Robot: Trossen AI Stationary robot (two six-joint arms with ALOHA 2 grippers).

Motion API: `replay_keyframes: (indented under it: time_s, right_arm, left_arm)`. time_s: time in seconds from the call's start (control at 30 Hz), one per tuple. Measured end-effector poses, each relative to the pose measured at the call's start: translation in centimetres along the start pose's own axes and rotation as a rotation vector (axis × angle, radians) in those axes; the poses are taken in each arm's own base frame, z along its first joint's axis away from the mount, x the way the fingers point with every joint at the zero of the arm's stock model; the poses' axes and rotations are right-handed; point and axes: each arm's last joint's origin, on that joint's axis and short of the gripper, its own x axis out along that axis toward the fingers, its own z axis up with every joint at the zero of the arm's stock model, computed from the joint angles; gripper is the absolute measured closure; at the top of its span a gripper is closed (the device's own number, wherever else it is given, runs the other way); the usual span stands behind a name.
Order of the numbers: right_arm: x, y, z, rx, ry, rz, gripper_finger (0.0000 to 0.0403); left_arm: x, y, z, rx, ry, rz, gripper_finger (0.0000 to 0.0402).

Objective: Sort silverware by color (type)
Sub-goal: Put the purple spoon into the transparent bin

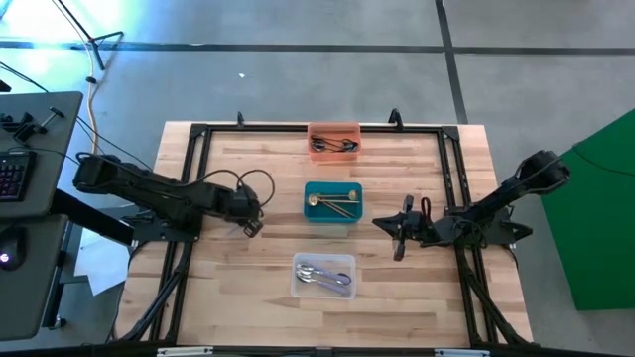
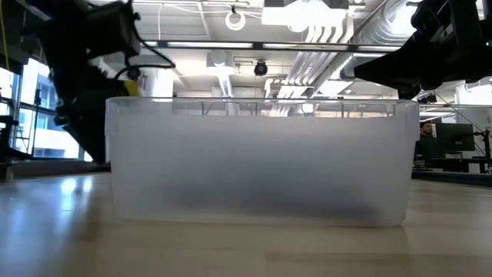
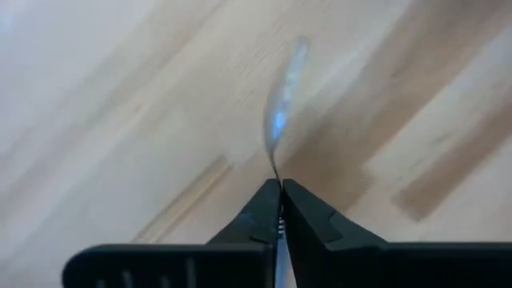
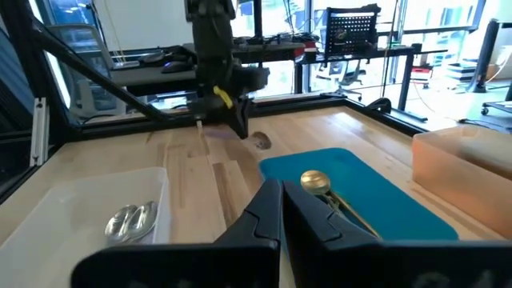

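Left gripper (image 1: 253, 227): you find it low over the bare wood at the left of the pale wooden table (image 1: 238, 288), well left of the three bins.
Its fingers (image 3: 256, 220): together, pinched on the thin handle of a shiny silver spoon (image 3: 282, 112).
Silver spoon and fingers: in the left wrist view the handle vanishes into the seam between the two dark tips, and the blurred bowl reaches out past them over the wood. You cannot tell whether the bowl touches the table.
Same spoon from the right wrist view: you see only a small oval bowl (image 4: 262, 142) at the table surface just beside the far gripper's tips.
Orange plastic bin (image 1: 332, 129): it sits at the far middle of the table and holds the dark black utensils (image 1: 335, 146).
Teal plastic bin (image 1: 316, 211): it sits at the centre, between the two arms, and holds the gold utensils (image 1: 337, 203); one gold spoon bowl points toward the left arm.
Clear plastic bin (image 1: 301, 281): it sits at the near middle and holds the silver utensils (image 1: 325, 278). In the low view its frosted wall (image 2: 257, 165) fills most of what you see.
Right gripper (image 1: 399, 236): it hangs just right of the teal bin, pointing toward it.
Its fingers (image 4: 260, 212): pressed together with nothing between them.
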Motion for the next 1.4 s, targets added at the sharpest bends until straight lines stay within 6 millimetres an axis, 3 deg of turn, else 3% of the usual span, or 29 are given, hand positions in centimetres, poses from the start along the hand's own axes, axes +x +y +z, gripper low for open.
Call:
replay_keyframes:
  time_s: [0.37, 0.47, 0.6, 0.8, 1.0, 1.17, 1.4]
  right_arm:
    - [0.0, 0.0, 0.0, 0.008, 0.000, -0.002, 0.0403]
    - [0.0, 0.0, 0.0, 0.008, 0.000, -0.002, 0.0403]
    - [0.0, 0.0, 0.0, 0.015, 0.000, -0.002, 0.0403]
    - [0.0, 0.0, 0.0, 0.015, 0.000, -0.002, 0.0403]
    - [0.0, 0.0, 0.0, 0.015, 0.000, -0.002, 0.0403]
    - [0.0, 0.0, 0.0, 0.014, 0.001, -0.002, 0.0403]
    - [0.0, 0.0, 0.0, 0.014, 0.001, -0.001, 0.0403]
  left_arm:
    - [-6.3, -4.5, 4.5, 0.148, -0.227, -0.145, 0.0401]
    - [-6.8, -5.2, 4.6, 0.197, -0.247, -0.139, 0.0401]
    - [-6.0, -5.0, 4.2, 0.273, -0.170, -0.076, 0.0379]
    - [-3.4, -2.7, 4.5, 0.361, 0.028, 0.145, 0.0302]
    - [-0.6, -1.1, 5.6, 0.342, 0.089, 0.060, 0.0242]
    - [1.2, 0.1, 5.8, 0.338, 0.107, 0.055, 0.0235]
    - [2.8, 1.5, 5.0, 0.351, 0.141, 0.063, 0.0269]
